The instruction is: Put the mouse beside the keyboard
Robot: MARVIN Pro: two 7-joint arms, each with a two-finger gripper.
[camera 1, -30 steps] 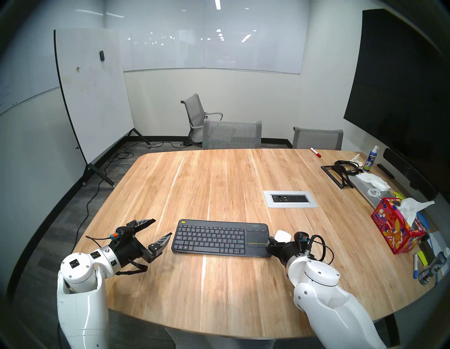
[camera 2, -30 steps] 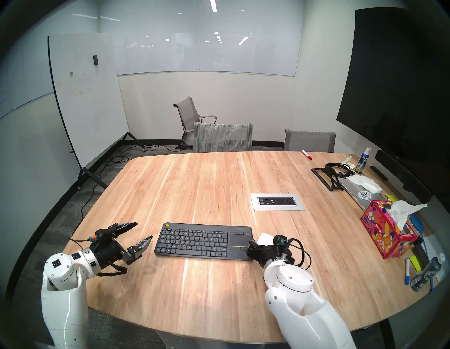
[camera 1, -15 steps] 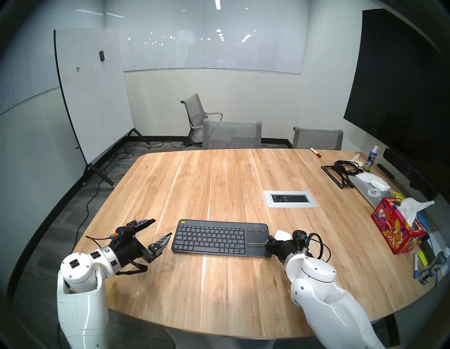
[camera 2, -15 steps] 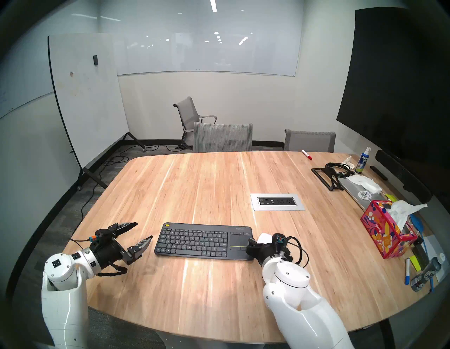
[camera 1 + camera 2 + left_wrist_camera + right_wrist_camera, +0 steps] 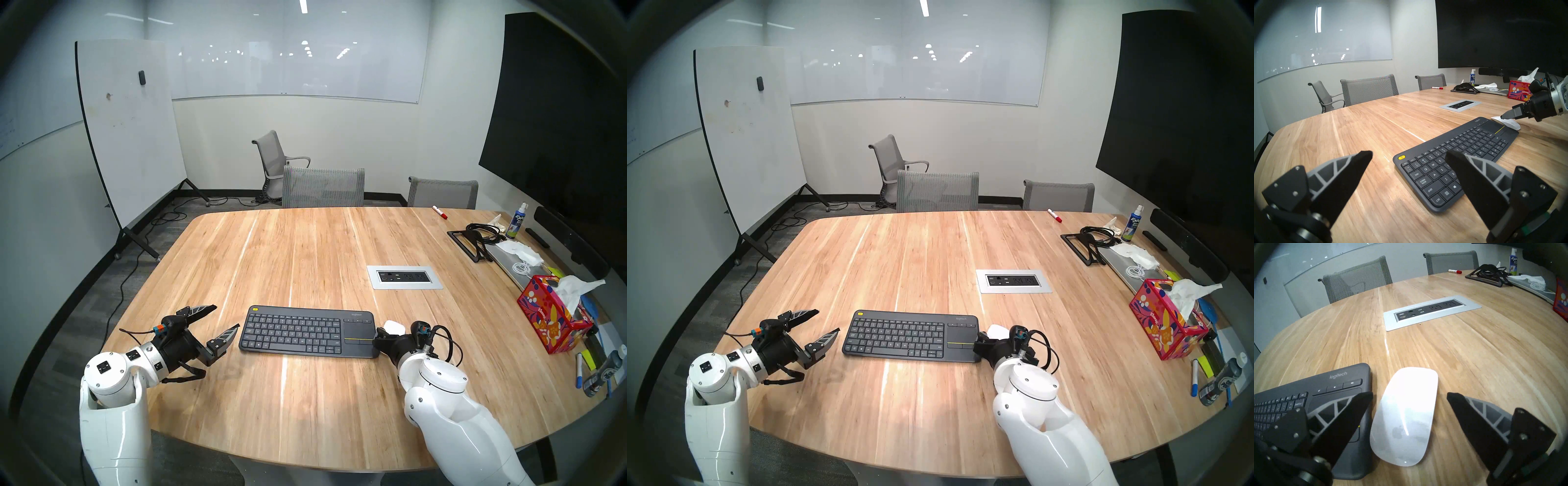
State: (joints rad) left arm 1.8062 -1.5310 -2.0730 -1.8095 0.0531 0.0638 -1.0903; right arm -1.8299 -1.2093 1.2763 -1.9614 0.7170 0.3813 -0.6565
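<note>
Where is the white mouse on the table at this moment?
In the right wrist view the mouse lies flat on the table, just right of the keyboard by its touchpad end, between the fingers of the open right tool, which do not touch it.

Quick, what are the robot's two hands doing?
Left hand: open, holding nothing.
Right hand: open, the mouse lies between its fingers, not gripped.
</note>
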